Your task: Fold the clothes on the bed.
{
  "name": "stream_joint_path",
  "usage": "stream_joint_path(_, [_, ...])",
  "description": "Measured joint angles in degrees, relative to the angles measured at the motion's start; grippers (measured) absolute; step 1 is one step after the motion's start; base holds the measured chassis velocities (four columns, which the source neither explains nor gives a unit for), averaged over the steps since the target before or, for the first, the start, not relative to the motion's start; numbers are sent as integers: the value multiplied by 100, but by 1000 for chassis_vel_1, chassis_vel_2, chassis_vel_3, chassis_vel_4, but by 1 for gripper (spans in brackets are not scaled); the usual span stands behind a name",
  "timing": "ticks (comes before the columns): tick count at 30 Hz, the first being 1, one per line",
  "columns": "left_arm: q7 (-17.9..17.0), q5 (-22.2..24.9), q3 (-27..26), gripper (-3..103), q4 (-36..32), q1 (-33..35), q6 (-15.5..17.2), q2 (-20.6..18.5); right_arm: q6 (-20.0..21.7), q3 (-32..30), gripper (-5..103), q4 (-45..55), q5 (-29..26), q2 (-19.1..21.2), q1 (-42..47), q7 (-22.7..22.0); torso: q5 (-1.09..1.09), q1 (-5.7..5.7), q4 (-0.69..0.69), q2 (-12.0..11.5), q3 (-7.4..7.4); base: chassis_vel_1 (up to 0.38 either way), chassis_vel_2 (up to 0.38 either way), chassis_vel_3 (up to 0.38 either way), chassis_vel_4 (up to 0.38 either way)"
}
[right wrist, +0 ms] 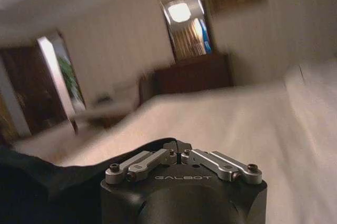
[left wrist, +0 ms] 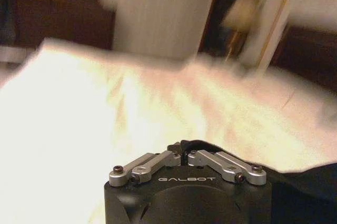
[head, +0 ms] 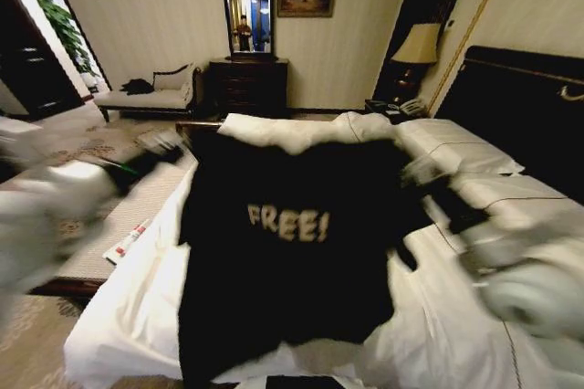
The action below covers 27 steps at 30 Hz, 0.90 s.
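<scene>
Limp black T-shirt (head: 297,252), white lettering

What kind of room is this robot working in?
Most likely a hotel bedroom: a large bed with white linen and a dark headboard, a bedside lamp, and a dresser with a mirror by the far wall.

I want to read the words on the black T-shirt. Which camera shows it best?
The head view: the whole black T-shirt hangs spread over the bed, held up between the left gripper and right gripper, with "FREE!" facing the camera. Each wrist view catches just a dark edge of cloth, no letters.
</scene>
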State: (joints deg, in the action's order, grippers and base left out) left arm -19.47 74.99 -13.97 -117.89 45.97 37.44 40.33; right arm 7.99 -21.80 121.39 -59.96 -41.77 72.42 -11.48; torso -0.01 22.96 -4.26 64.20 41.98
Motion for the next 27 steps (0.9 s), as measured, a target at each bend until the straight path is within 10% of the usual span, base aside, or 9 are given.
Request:
stream_joint_path(8, [218, -1010, 1339, 1, 1903, -719, -319, 1382, -450, 1752, 0, -2343, 329, -842, -1505, 75, 2, 1, 0, -2, -1, 0, 0, 0, 0])
stream_joint_path(27, [316, -1735, 1408, 1, 3753, -1088, -645, 2256, -1253, 2024, 0, -4534, 1188, -1709, -2668, 318, -2, -2, 0, 1, -3, 0, 0, 0, 0])
